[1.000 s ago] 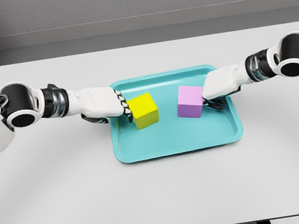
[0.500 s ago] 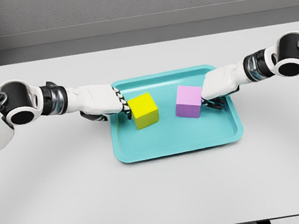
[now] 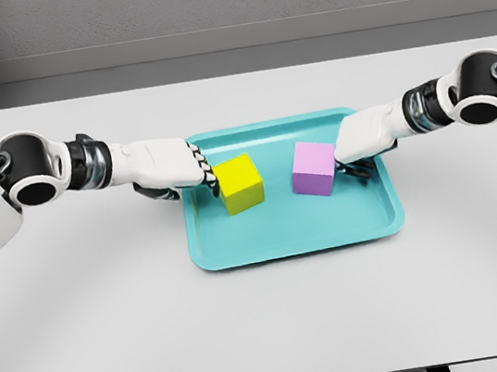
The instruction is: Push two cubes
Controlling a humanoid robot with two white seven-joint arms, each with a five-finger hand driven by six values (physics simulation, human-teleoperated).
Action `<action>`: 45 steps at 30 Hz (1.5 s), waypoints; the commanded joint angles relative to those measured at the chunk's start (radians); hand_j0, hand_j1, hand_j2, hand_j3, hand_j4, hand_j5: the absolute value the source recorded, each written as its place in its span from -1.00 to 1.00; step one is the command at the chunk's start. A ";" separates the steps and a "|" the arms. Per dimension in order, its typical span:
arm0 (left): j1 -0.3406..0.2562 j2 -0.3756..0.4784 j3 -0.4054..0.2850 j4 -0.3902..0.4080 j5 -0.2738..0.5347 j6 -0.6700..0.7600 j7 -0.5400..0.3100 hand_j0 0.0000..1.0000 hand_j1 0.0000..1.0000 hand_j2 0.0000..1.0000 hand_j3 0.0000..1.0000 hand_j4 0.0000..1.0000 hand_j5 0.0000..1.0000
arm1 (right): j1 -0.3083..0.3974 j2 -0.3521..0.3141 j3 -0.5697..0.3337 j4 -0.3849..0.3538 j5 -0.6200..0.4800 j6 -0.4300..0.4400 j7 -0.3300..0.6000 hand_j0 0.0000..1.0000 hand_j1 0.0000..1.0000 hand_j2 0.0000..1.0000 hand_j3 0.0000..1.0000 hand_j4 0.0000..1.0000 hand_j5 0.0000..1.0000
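Note:
A yellow cube (image 3: 240, 183) and a purple cube (image 3: 312, 168) stand side by side, a gap apart, in the back half of a teal tray (image 3: 294, 240). My left hand (image 3: 202, 174) reaches over the tray's left rim. Its curled fingers press their knuckles against the yellow cube's left face. My right hand (image 3: 346, 163) comes in over the right side of the tray, fingers curled under the palm, touching the purple cube's right face. Neither hand holds anything.
The tray lies in the middle of a white table (image 3: 88, 303). A grey wall (image 3: 221, 3) runs behind the table's far edge.
The purple cube has slid a little to the left with the right hand behind it. The yellow cube and the left hand have barely shifted.

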 commanded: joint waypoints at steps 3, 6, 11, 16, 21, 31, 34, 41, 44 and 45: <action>-0.002 -0.001 0.001 0.006 0.004 0.002 0.000 0.41 0.41 0.41 0.41 0.41 0.41 | 0.000 0.008 -0.001 0.021 0.016 0.002 0.000 -0.70 -0.70 -0.70 -0.70 -0.70 -0.70; -0.002 -0.001 0.003 0.006 0.006 0.002 0.000 0.41 0.41 0.41 0.41 0.41 0.41 | 0.000 0.013 -0.001 0.024 0.018 0.002 0.000 -0.70 -0.70 -0.70 -0.70 -0.70 -0.70; -0.011 -0.009 0.003 0.017 0.004 0.002 0.000 0.41 0.41 0.41 0.41 0.41 0.41 | 0.000 0.033 -0.001 0.051 0.021 0.002 0.000 -0.70 -0.70 -0.70 -0.70 -0.70 -0.70; -0.012 -0.024 0.003 0.020 0.004 0.002 0.000 0.41 0.41 0.41 0.41 0.41 0.41 | 0.000 0.035 0.007 0.059 0.021 0.002 0.000 -0.70 -0.70 -0.70 -0.70 -0.70 -0.70; -0.011 -0.021 0.003 0.019 0.006 0.002 0.000 0.40 0.40 0.40 0.40 0.40 0.40 | 0.000 0.041 0.007 0.065 0.035 0.002 0.000 -0.70 -0.70 -0.70 -0.70 -0.70 -0.70; -0.002 -0.010 0.003 0.005 0.012 0.002 0.000 -0.28 -0.28 -0.28 -0.28 -0.28 -0.28 | -0.002 0.051 0.007 0.064 0.041 0.002 0.000 -0.70 -0.70 -0.70 -0.70 -0.70 -0.70; 0.003 -0.010 0.001 0.005 0.012 0.002 0.000 -0.28 -0.28 -0.28 -0.28 -0.28 -0.28 | -0.009 0.058 0.007 0.062 0.041 0.002 0.000 -0.70 -0.70 -0.70 -0.70 -0.70 -0.70; 0.003 -0.009 -0.002 0.006 0.021 0.002 0.000 -0.28 -0.28 -0.28 -0.28 -0.28 -0.28 | -0.011 0.054 0.008 0.064 0.041 0.002 0.000 -0.70 -0.70 -0.70 -0.70 -0.70 -0.70; 0.002 -0.010 -0.002 0.006 0.021 0.002 0.000 -0.28 -0.28 -0.28 -0.28 -0.28 -0.28 | -0.011 0.051 0.008 0.065 0.041 0.002 0.000 -0.70 -0.70 -0.70 -0.70 -0.70 -0.70; 0.002 -0.010 -0.002 0.008 0.019 0.002 0.000 -0.28 -0.28 -0.28 -0.28 -0.28 -0.28 | -0.012 0.050 0.008 0.065 0.041 0.002 0.000 -0.70 -0.70 -0.70 -0.70 -0.70 -0.70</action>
